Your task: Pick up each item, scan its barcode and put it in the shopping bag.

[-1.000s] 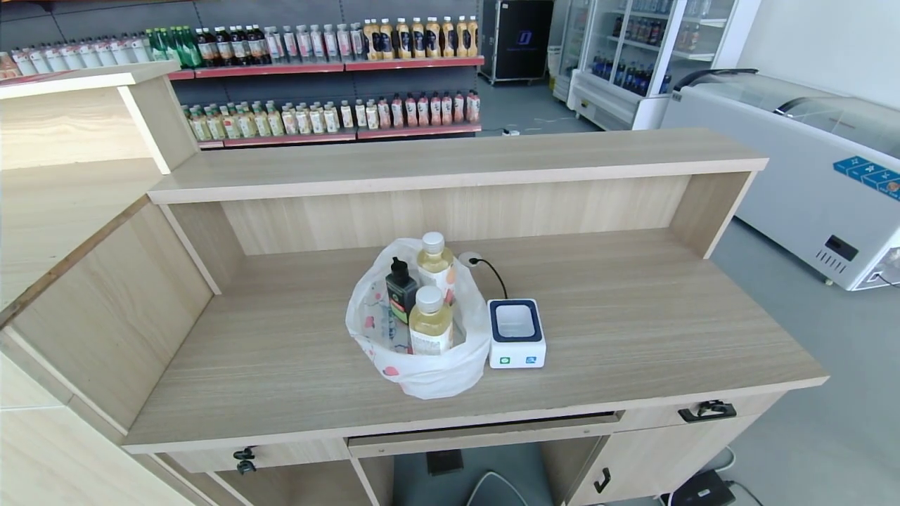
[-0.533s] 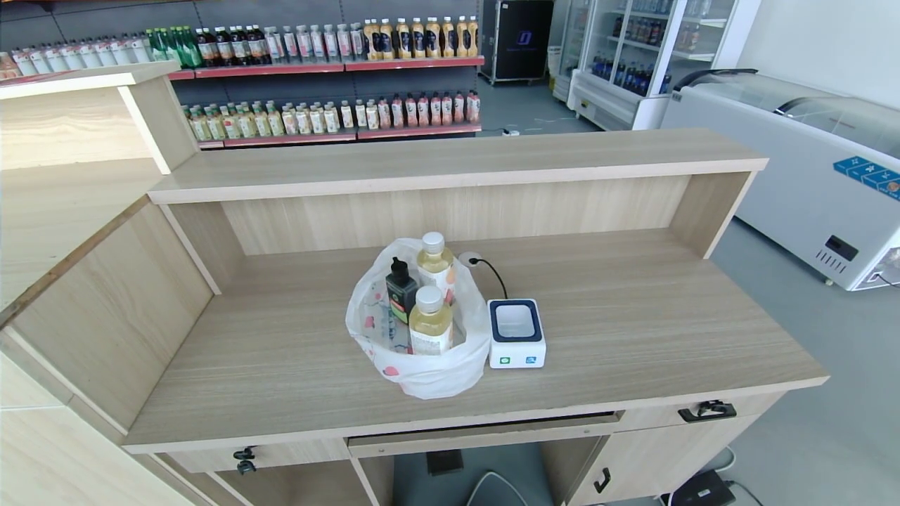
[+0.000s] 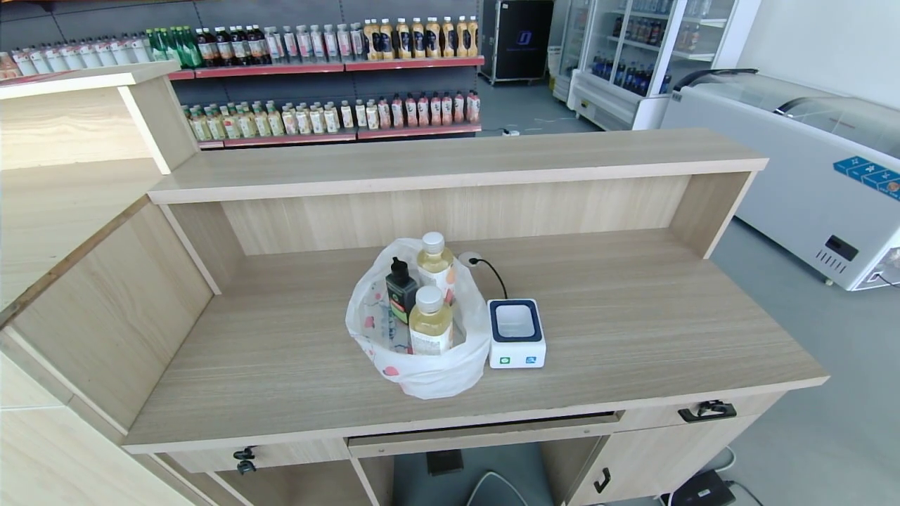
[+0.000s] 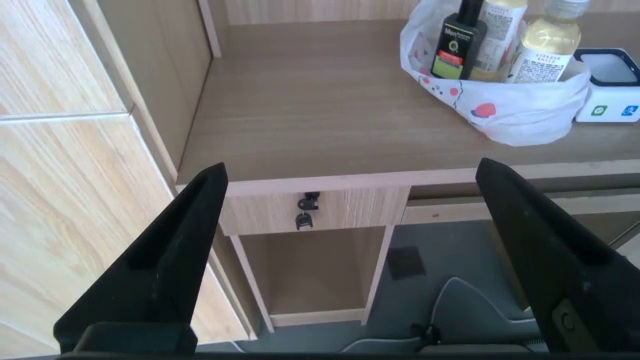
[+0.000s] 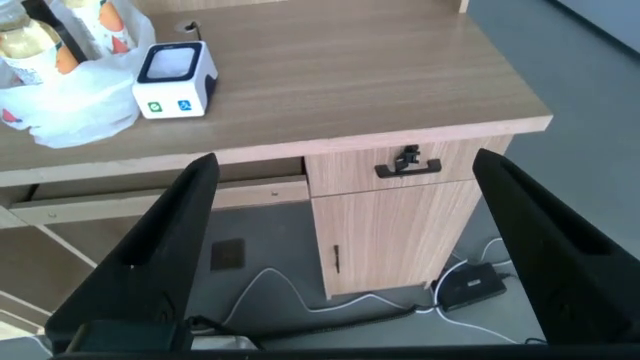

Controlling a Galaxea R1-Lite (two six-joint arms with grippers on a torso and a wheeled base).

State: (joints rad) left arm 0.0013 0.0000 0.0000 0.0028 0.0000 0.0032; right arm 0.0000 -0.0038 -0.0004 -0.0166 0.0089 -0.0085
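Spotted the white plastic shopping bag with pink prints (image 3: 422, 372) sitting mid-counter on the pale wooden counter (image 3: 633, 316), mouth open. Counted three items upright inside: a pale-yellow drink bottle with a white cap (image 3: 430, 320) nearest, a second yellow white-capped bottle (image 3: 435, 260) behind it, and a dark bottle with a black cap (image 3: 401, 292) to their left. Found the white square barcode scanner with a dark-blue rim (image 3: 517, 334) just beside the bag's right side. Saw the left gripper (image 4: 350, 265) out in front of the counter's edge, fingers spread wide, gripping nothing. Saw the right gripper (image 5: 345, 260) likewise spread wide and bare.
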